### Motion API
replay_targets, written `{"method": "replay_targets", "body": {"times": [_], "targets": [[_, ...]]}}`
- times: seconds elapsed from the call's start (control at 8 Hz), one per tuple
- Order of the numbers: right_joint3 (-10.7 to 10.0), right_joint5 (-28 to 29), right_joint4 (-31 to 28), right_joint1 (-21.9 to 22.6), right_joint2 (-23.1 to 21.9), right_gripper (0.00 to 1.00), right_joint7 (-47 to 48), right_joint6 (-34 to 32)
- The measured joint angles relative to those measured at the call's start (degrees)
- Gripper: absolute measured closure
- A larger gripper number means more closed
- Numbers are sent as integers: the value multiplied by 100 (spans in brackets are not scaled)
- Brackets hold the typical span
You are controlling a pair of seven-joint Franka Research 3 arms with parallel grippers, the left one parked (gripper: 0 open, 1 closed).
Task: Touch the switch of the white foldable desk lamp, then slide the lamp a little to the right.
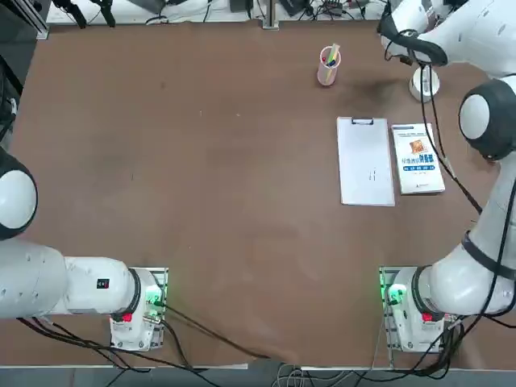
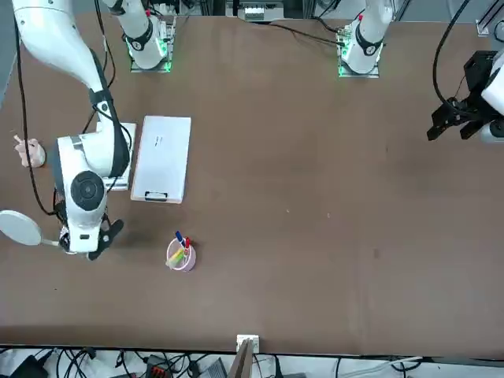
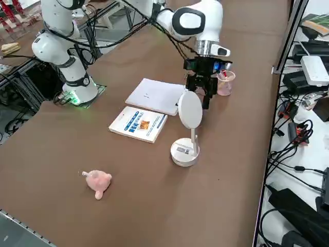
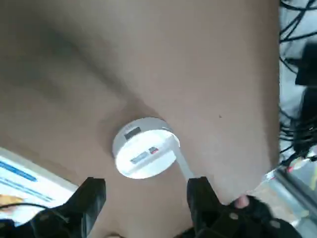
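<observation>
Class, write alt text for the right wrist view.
The right gripper's open fingers point toward the round white base of a desk lamp standing on a brown table; a white book lies partly in view nearby.

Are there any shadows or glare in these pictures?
Right wrist view: a dark, soft-edged shadow stretches over the table from the lamp's base, whose top looks bright and washed out. Right side view: a faint shadow lies beside the pink pig figure.

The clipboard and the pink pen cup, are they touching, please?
Apart: the top view shows bare table between the clipboard and the pen cup.
</observation>
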Motion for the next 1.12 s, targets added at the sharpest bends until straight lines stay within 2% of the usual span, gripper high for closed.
{"method": "replay_targets", "body": {"times": [0.38,0.88,1.12], "targets": [[-1,-429,1,1,186,0,-956,-9],[-13,-787,35,19,469,0,-1080,-87],[-59,-982,242,8,637,0,-1107,-90]]}}
